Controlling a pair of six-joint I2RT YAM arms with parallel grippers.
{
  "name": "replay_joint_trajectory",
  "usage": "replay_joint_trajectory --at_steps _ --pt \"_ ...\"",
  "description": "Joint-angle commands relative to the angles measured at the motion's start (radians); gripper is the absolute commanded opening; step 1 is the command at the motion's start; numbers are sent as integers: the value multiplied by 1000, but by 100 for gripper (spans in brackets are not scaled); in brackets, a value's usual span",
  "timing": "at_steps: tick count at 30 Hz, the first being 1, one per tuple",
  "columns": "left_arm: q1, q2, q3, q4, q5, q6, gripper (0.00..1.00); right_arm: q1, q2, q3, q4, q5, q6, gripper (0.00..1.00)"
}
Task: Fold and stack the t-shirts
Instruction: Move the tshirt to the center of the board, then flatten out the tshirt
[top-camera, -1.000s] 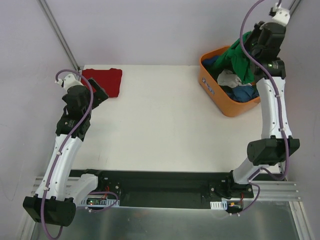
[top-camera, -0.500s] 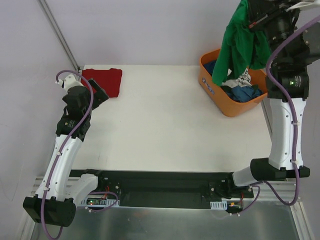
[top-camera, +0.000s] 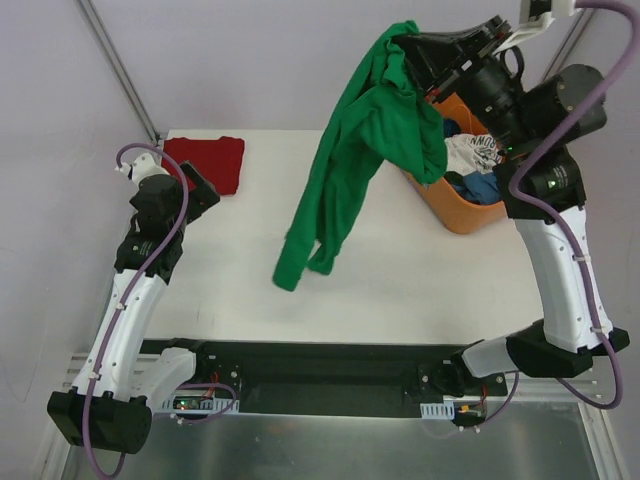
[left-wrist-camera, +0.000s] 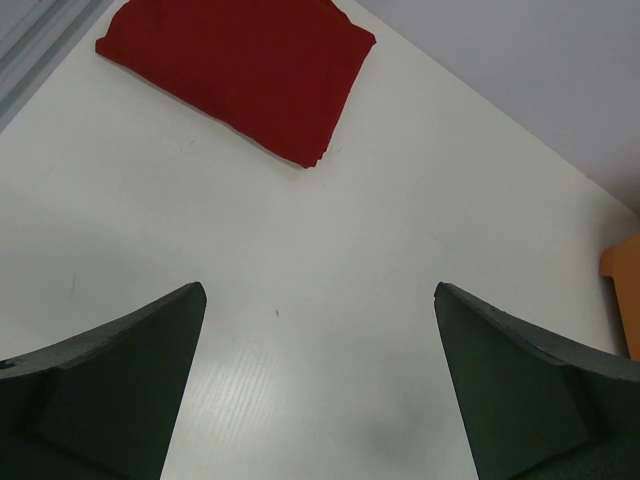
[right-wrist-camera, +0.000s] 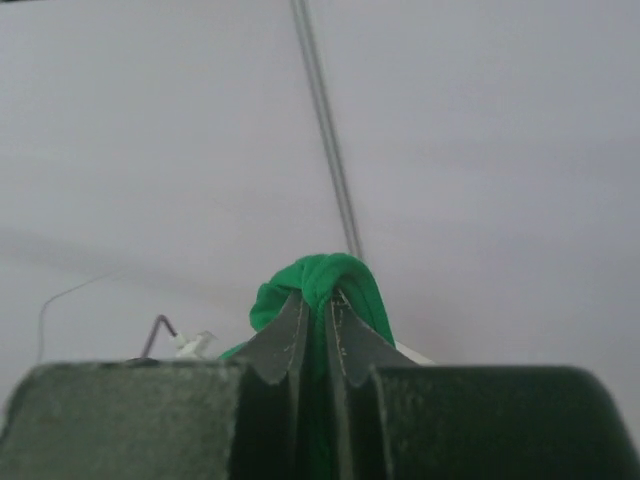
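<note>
My right gripper (top-camera: 408, 42) is shut on the bright green t-shirt (top-camera: 355, 150) and holds it high above the table, left of the orange basket. The shirt hangs long, its lower end over the table's middle. In the right wrist view the green cloth (right-wrist-camera: 320, 280) bunches between my shut fingertips (right-wrist-camera: 316, 300). The dark red t-shirt (top-camera: 207, 160) lies folded flat at the table's far left corner; it also shows in the left wrist view (left-wrist-camera: 240, 70). My left gripper (top-camera: 190, 185) (left-wrist-camera: 318, 300) is open and empty, just near of the red shirt.
The orange basket (top-camera: 450, 215) stands at the far right with a white printed garment (top-camera: 470, 152) and blue garments (top-camera: 480, 187) inside. A thin metal pole (top-camera: 118, 65) runs down the back wall at left. The white table (top-camera: 300, 310) lies under the hanging shirt.
My right arm has lifted the green shirt out of the basket and swung it left over the table; the shirt now hangs full length. The left arm has barely moved.
</note>
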Motion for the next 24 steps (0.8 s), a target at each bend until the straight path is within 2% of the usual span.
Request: replay_joint_trajectory --at_steps 1,2,3,4,5,6,7,10,14,15,20,24 --pt "1 -22 -9 4 -15 -36 99 -1 -58 -232 -91 208 -129 1" --pt "1 -24 -12 4 -13 -41 99 -1 -98 -388 -108 262 -143 1" --pt "1 -21 -18 -4 -17 -44 99 -3 -112 -461 -126 413 -143 1" --pt "1 -19 -20 -9 -21 -47 99 -6 -134 -527 -167 485 -183 9" --pt "1 -14 -21 -13 -27 -50 99 -13 -131 -594 -197 558 -191 22" --pt "1 -10 -20 -22 -33 -53 99 -18 -120 -654 -242 704 -191 34" --pt "1 -4 -18 -50 -46 -73 99 -26 -79 -659 -370 765 -176 55" --pt "1 42 15 -137 -86 -111 99 -52 -4 -655 -558 859 -113 73" --pt "1 84 22 -209 35 -128 99 -52 7 -722 -573 837 -120 90" --pt "1 85 8 -225 58 -136 99 -52 6 -739 -570 833 -116 97" --pt "1 55 -110 -305 183 -202 99 -55 -29 -840 -547 814 -99 96" --pt "1 44 -239 -338 307 -251 99 -73 -77 -938 -470 711 -79 96"
